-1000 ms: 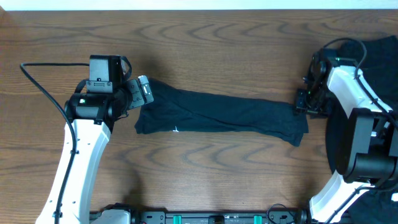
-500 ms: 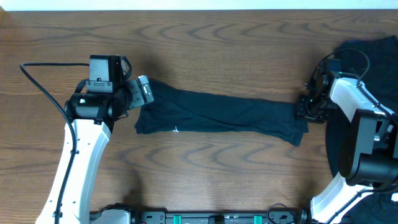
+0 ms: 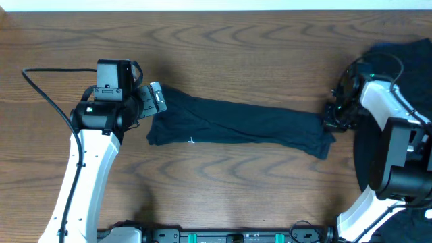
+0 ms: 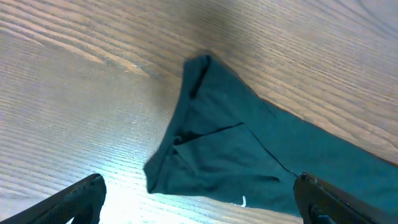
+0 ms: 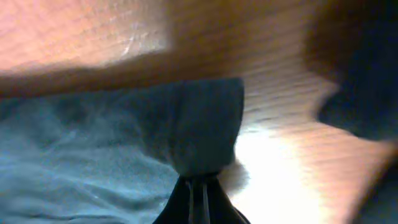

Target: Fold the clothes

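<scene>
The clothes in hand are one dark navy T-shirt (image 3: 236,125), folded into a long band that runs left to right across the wooden table. My left gripper (image 3: 156,98) hovers at the band's upper left corner. In the left wrist view it (image 4: 199,186) is wide open, and the shirt's left end (image 4: 217,149) lies ahead of and between its fingers (image 4: 74,199), untouched. My right gripper (image 3: 329,119) sits at the band's right end. The right wrist view shows its jaws (image 5: 200,185) pressed together on a pinched fold of the shirt (image 5: 199,130).
More dark cloth (image 3: 401,57) is heaped at the table's right edge, behind and beneath my right arm (image 3: 388,121), and it also shows in the right wrist view (image 5: 367,81). A black cable (image 3: 47,88) loops to the left of my left arm. The table's far edge runs along the top.
My right gripper has gone from part open to shut, pinching the shirt's right end, and its arm has shifted slightly. The left arm and the shirt have stayed where they were.
</scene>
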Robot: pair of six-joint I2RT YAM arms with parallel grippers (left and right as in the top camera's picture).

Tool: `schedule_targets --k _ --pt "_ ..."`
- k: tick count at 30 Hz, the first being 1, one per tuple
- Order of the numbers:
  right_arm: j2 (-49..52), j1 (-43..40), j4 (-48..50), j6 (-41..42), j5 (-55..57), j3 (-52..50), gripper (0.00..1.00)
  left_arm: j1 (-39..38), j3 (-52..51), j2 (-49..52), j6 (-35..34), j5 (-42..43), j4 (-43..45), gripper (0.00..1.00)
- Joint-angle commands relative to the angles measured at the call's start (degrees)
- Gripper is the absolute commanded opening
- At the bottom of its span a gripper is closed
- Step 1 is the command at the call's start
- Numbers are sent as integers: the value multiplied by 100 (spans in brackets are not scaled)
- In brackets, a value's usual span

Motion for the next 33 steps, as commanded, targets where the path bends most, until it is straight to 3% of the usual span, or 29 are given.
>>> schedule_targets --k 1,9,16,25,33 --pt "24 -227 -380 22 133 769 1 13 31 -9 26 -44 -17 98" --pt "13 -304 -1694 24 9 2041 1 13 31 -9 26 -44 -15 98" --pt "2 101 -2203 22 -1296 2612 1 13 31 -9 26 -44 -17 98" --pt "4 1329 -1762 293 -1915 2636 1 13 31 -9 26 -44 -15 98" --pt "15 2422 -979 778 -1169 2258 1 13 31 -9 26 -44 -15 98"
